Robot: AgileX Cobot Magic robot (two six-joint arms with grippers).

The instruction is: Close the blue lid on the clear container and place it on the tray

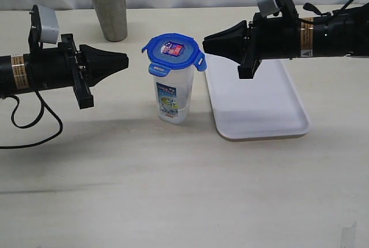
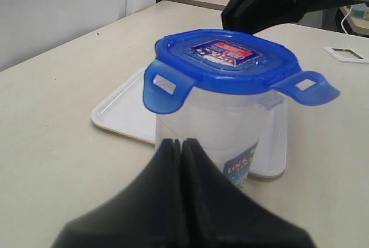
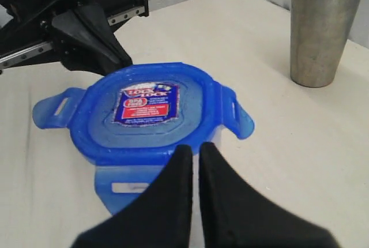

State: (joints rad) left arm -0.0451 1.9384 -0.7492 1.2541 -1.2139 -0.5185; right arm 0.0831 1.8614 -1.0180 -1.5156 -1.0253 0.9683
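Checking end effectors first: what state is each in? (Operator)

Left gripper (image 1: pixel 124 61): jaws pressed together with nothing between them. The tip is level with the upper part of the clear container (image 1: pixel 173 95) and a little apart from it. Right gripper (image 1: pixel 206 44): also pressed together and empty, with its tip just beside the blue lid (image 1: pixel 173 50). (Technician)

Where is the workpiece, and which step applies? (Operator)

The container stands upright on the table (image 1: pixel 173 190), just beside the left long edge of the tray (image 1: pixel 259 124) and not on it. The lid sits on the mouth, but the visible flaps stick outward, so I judge them unlatched. The step in hand is lid closure. The next move calls for pressing each flap down against the wall while the other arm steadies the body. The tall, slim shape may tip under side load. (Technician)

Clearances? (Operator)

The tray surface is bare and its long edge faces the container, so the transfer path is short. The steel cup (image 1: pixel 108 6) stands well apart behind. There is open table in front. (Technician)
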